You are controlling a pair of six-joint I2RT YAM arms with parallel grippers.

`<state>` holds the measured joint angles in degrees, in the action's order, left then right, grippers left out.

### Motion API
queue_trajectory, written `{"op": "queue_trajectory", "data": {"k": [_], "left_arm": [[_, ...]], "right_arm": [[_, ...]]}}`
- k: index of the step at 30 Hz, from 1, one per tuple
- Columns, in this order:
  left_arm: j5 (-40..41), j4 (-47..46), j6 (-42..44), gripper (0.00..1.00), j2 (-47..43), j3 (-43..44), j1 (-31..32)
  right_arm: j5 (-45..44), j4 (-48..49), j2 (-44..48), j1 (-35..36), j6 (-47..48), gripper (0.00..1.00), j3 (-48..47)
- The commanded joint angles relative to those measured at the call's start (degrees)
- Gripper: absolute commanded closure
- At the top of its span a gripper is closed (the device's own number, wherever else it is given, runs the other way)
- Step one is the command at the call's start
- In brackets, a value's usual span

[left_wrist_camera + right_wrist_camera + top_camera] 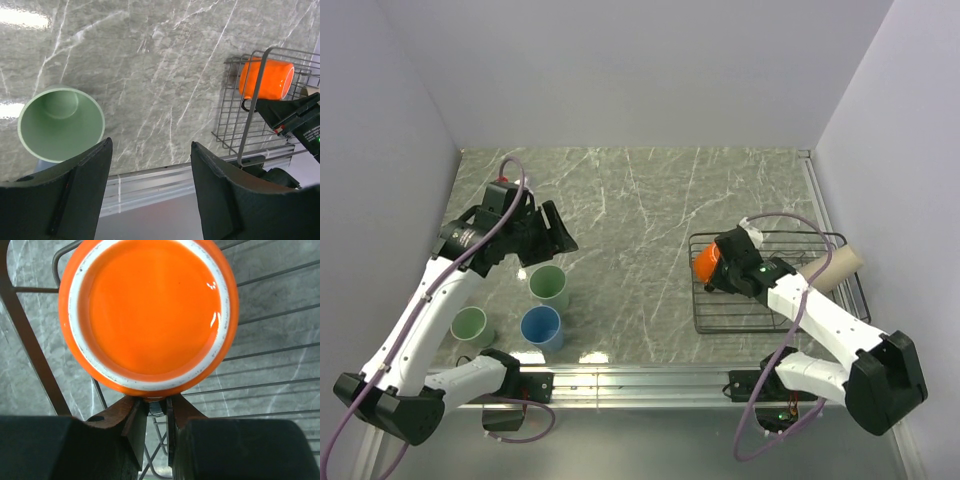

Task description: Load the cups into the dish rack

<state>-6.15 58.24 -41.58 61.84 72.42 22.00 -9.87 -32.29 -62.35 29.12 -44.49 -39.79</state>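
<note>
Your marble desk [640, 200] carries the wire dish rack [725, 318] at the right, with a beige cup [835, 268] lying on its side across the rack's right edge. Your right gripper [155, 407] holds the orange mug [147, 315] tipped sideways over the rack's left end, its fingers pinching the handle. Your left gripper [151, 146] hovers with its fingers spread around nothing, near an upright pale green cup [61, 124]; a second pale green cup [470, 325] and a blue cup [541, 327] stand closer to the arm bases.
</note>
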Motion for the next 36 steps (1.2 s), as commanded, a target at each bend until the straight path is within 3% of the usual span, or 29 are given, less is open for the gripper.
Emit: {"op": "queue_trajectory", "data": {"k": [1,13,24,27,28,29,33,36], "left_arm": [[0.8,1.1,1.7,0.31,-1.5,2.1,-0.5],[2.4,2.3,1.9,0.31,-3.9,0.4,-1.0],[2.0,1.5,1.9,0.31,-3.7,-0.5,-1.3],[3.0,1.8,1.9,0.31,-3.4,-0.4,-1.3],[3.4,1.9,1.9,0.31,-3.3,-0.3,-1.3],[3.8,2.1,2.0,0.31,-3.2,-0.3,-1.3],[4.6,2.1,1.9,0.31,-3.2,-0.8,-1.3],[4.9,1.8,1.7,0.31,-3.1,-1.1,-1.3]], "right_arm": [[-3.9,6.2,-2.2,0.9,0.2,1.0,-2.5],[-15.2,-2.9,-10.2,7.1,-3.2,1.0,-7.6],[-15.4,-3.1,-14.8,11.5,-5.0,1.0,-10.6],[-16.2,-4.1,-15.2,11.7,-4.7,0.75,-11.6],[-16.5,-4.3,-15.2,11.7,-4.6,0.58,-11.8],[-16.7,-4.5,-15.1,11.7,-4.6,0.51,-12.2],[-17.3,-5.8,-13.5,11.8,-3.9,0.3,-13.6],[-18.1,-7.8,-12.5,11.9,-3.5,0.25,-15.5]]}}
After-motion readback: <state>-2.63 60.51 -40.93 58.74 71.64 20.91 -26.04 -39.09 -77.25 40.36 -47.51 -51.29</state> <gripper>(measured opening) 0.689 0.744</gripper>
